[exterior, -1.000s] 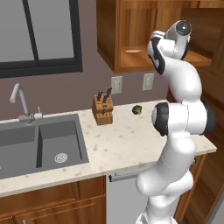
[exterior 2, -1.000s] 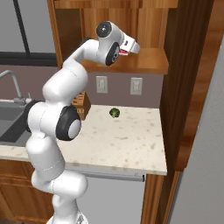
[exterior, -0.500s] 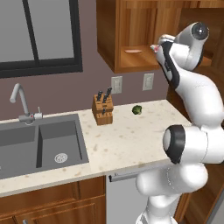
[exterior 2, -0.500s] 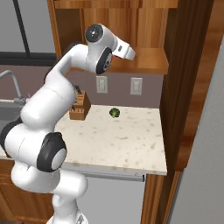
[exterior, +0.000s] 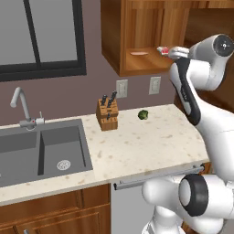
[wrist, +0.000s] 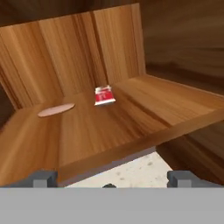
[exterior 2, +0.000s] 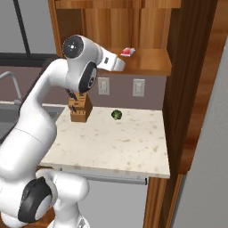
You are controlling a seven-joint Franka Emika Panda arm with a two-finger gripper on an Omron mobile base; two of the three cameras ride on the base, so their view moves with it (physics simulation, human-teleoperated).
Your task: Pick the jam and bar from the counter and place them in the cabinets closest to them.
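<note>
Pincer: its two dark fingertips [wrist: 43,178] stand spread wide, pinching nothing, level with the front edge of the cabinet shelf.
Bar: the small reddish-and-white packet [wrist: 104,95] lies flat on the warm brown wooden wall cabinet shelf [wrist: 175,103], apart from the pincer.
Beside it: a pale pink flat oval [wrist: 56,110] rests on the same shelf, well apart.
Counter: the beige speckled stone counter [exterior: 151,146] carries a wooden knife block [exterior: 108,114] and a small green lump [exterior: 143,114].

The left base view looks forward and down from behind the arm, taking in the sink [exterior: 41,151] at lower left. The right base view faces the same surface [exterior 2: 116,142] and cabinets [exterior 2: 147,62] from the other side. The hand view sits close, looking into the open shelf [wrist: 131,127].
</note>
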